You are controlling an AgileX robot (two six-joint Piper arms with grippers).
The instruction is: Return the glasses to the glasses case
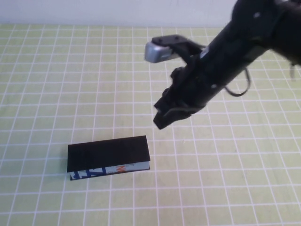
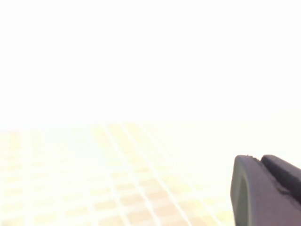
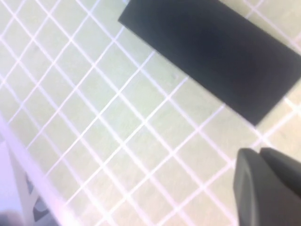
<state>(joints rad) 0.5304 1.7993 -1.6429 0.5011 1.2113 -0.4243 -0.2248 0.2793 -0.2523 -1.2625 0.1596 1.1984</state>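
Note:
The glasses case (image 1: 108,153) lies closed on the checked green mat, flat black lid up, its white printed front strip (image 1: 110,170) facing me. It also shows in the right wrist view (image 3: 216,52) as a black slab. The glasses are not in view. My right gripper (image 1: 161,121) hangs above the mat, just right of and behind the case, its fingers together and empty; its fingertips (image 3: 249,165) show in the right wrist view. My left gripper (image 2: 256,160) shows only in its own washed-out wrist view, fingers together, holding nothing.
The green mat with a white grid (image 1: 56,94) covers the table. The right arm carries a silver wrist camera (image 1: 157,51) and a looping cable (image 1: 237,89). A pale edge strip (image 3: 19,155) runs along the mat in the right wrist view.

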